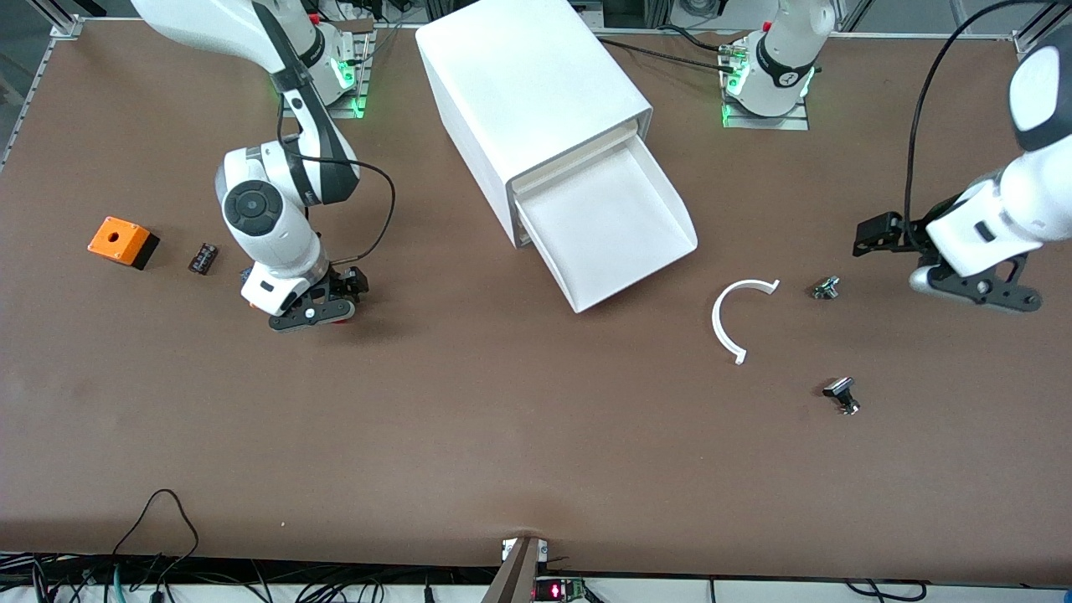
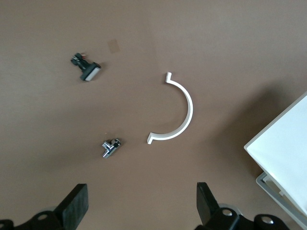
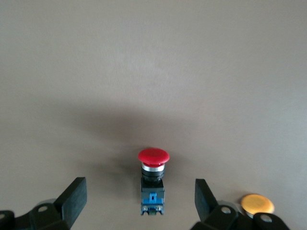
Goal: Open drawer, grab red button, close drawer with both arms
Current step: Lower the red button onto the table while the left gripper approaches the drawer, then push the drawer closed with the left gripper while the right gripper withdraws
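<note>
The top drawer (image 1: 615, 219) of the white cabinet (image 1: 528, 84) is pulled out and shows nothing inside. The red-capped button (image 3: 153, 181) lies on its side on the brown table. My right gripper (image 3: 140, 200) is open, over the table, above the button's black-and-blue body. In the front view the right gripper (image 1: 311, 313) hides the button. My left gripper (image 1: 976, 289) is open and empty, held over the table toward the left arm's end; in its own view the left gripper (image 2: 142, 207) has bare table between its fingers.
An orange-yellow capped button (image 3: 257, 203) lies beside the right gripper. An orange box (image 1: 122, 241) and a small black part (image 1: 203, 257) lie toward the right arm's end. A white curved strip (image 1: 727, 318), a small metal part (image 1: 827, 287) and a black part (image 1: 842, 394) lie near the left gripper.
</note>
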